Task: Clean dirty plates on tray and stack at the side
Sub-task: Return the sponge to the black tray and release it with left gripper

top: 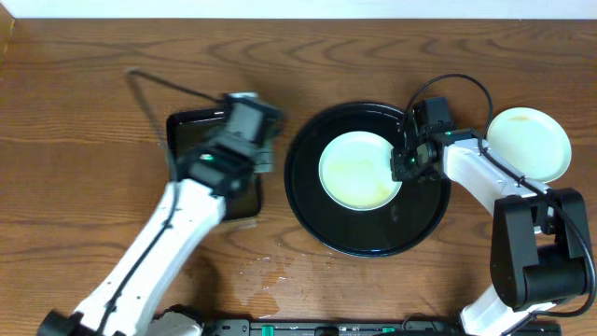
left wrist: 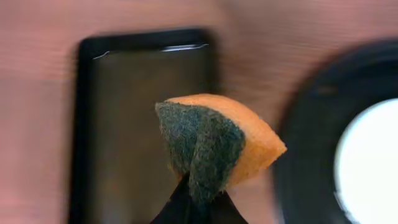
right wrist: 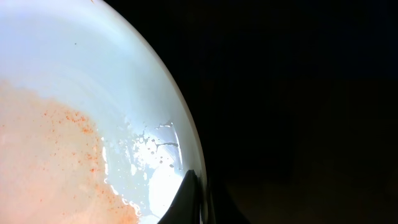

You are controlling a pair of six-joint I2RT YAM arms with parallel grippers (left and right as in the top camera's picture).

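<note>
A pale plate [top: 357, 171] with a thin orange smear and water drops [right wrist: 74, 124] lies in the round black tray [top: 368, 238]. My right gripper [top: 407, 164] is shut on the plate's right rim [right wrist: 194, 186]. A second pale plate [top: 529, 142] lies on the table at the far right, outside the tray. My left gripper [left wrist: 196, 202] is shut on an orange sponge with a green scouring face [left wrist: 217, 146] and holds it above the right edge of the rectangular black tray [left wrist: 124, 124]. The round tray [left wrist: 311, 155] and its plate [left wrist: 373, 162] show to its right. A third plate is not in view.
The rectangular black tray [top: 182, 135] sits left of the round tray, mostly under my left arm [top: 219, 163]. Spilled water [top: 270, 271] spots the wood in front of the round tray. A thin cable [top: 154, 84] hangs from my left arm at the back left.
</note>
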